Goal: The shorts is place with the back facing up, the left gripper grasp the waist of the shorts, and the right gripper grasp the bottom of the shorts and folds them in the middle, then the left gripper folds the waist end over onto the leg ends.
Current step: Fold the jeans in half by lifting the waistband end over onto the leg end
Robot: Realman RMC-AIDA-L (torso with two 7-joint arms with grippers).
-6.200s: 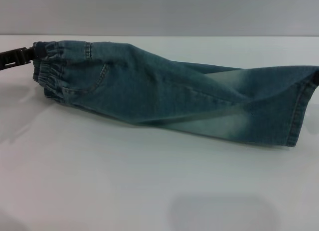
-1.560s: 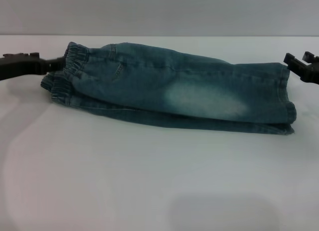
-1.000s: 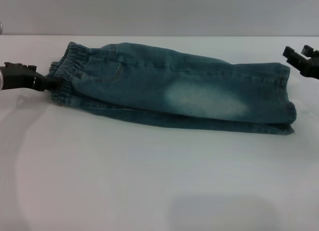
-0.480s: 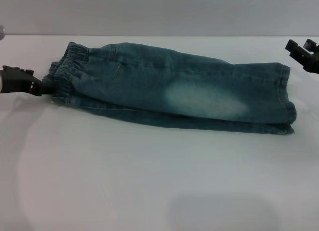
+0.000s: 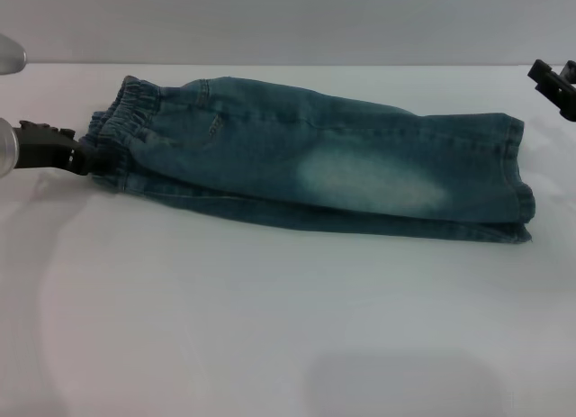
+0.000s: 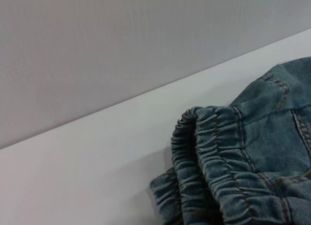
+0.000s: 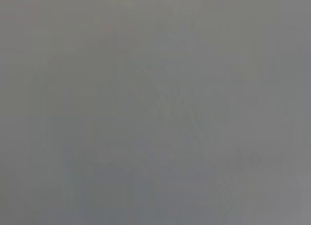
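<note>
The shorts (image 5: 315, 156) lie folded lengthwise into a long strip across the white table (image 5: 270, 327) in the head view. One pocket faces up. The waist of the shorts (image 5: 121, 129) is at the left end, and its puckered band (image 6: 214, 157) shows close up in the left wrist view. My left gripper (image 5: 83, 158) sits low at the left, its black tip right against the lower layer of the waist. The bottom of the shorts (image 5: 522, 178) lies flat at the right end. My right gripper (image 5: 555, 77) hovers open above and behind the hems, apart from the cloth.
A pale wall rises behind the table's far edge (image 5: 360, 66). The right wrist view shows only blank grey. White tabletop stretches in front of the shorts.
The left gripper has shifted a little right, closer against the waist. The right gripper has drifted away from the hems. The hem end of the shorts has come down flat.
</note>
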